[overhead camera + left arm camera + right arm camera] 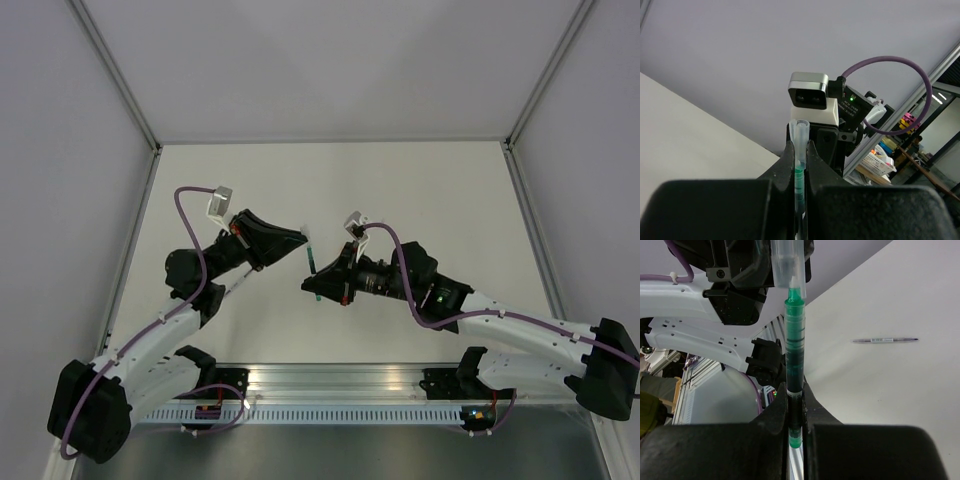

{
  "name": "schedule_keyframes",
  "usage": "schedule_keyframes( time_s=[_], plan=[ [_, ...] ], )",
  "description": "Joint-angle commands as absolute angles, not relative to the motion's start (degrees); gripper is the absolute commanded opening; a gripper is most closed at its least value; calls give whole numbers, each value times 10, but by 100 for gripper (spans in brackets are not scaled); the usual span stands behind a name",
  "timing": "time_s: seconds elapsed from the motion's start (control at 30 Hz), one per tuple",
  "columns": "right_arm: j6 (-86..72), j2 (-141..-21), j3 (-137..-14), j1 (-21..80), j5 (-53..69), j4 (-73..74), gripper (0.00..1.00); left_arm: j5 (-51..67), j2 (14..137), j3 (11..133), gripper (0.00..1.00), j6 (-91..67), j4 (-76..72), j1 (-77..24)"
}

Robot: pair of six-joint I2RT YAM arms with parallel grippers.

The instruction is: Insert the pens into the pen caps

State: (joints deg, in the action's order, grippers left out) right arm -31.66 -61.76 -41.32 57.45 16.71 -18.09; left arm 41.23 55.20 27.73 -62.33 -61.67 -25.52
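Two grippers, both clamped: the right gripper (796, 396) pinches one green pen (795, 340), the left gripper (800, 150) one clear cap (788, 262). The pen's tip is at the cap's mouth, above the table (920, 300). A second pen (885, 340) lies there, well apart.

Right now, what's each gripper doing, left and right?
left gripper: closed, holding the clear pen cap.
right gripper: closed, holding the green pen.

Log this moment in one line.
left gripper: shut on clear cap | right gripper: shut on green pen | tip at cap mouth | spare pen on table
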Motion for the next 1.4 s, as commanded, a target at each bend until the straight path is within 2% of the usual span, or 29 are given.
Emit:
schedule_keyframes(
  time_s=[0.0, 0.27, 0.63, 0.7, 0.73, 0.8, 0.83, 1.03, 1.37],
  plan=[
    [-309, -598, -454, 572, 146, -194, 0, 462, 532, 273, 2, -571, -604, -263],
    [-314, -606, -457, 571, 155, -193, 0, 459, 513, 280, 2, -544, -564, -263],
    [-280, -629, -494, 571, 149, -157, 0, 501, 510, 275, 3, -564, -583, -263],
    [-274, -635, -496, 571, 168, -157, 0, 499, 509, 279, 12, -564, -575, -263],
    [-274, -636, -493, 571, 173, -158, 0, 497, 507, 279, 27, -564, -572, -263],
    [-268, -632, -485, 571, 178, -157, 0, 490, 505, 284, 40, -564, -563, -263],
    [-267, -626, -482, 571, 177, -156, 0, 488, 505, 286, 51, -563, -560, -263],
    [-262, -593, -464, 571, 177, -142, 0, 478, 500, 306, 65, -557, -532, -263],
    [-258, -577, -433, 571, 205, -133, 0, 449, 492, 374, 74, -530, -440, -263]
  ],
)
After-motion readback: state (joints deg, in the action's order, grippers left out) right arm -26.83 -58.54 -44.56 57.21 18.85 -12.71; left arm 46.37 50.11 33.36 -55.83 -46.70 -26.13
